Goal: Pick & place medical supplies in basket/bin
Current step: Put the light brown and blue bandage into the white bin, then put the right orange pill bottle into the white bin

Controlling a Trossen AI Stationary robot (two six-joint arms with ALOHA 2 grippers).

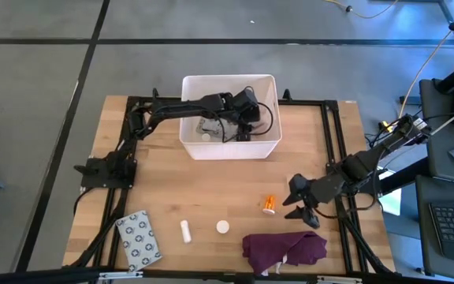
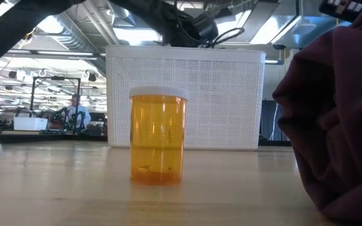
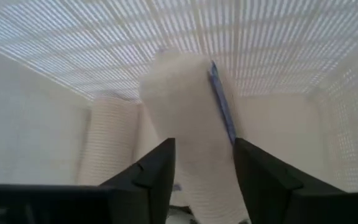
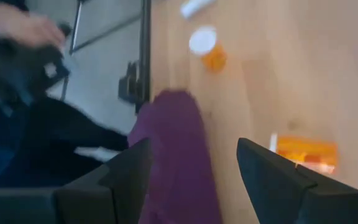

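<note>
Wooden table [image 1: 211, 197]: left gripper [image 3: 204, 168] inside the bin [image 1: 266, 146] opening above a beige roll [image 3: 191, 124], right gripper [image 1: 304, 203] open beside the pill bottle [image 1: 269, 204]; packet [image 1: 139, 238], tube [image 1: 185, 230] left.

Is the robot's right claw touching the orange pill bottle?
Apart. The high view shows bare wood between the right gripper and the orange pill bottle.

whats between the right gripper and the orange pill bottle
Only bare wood: in the high view the right gripper sits beside the orange pill bottle, nothing lying between them.
</note>
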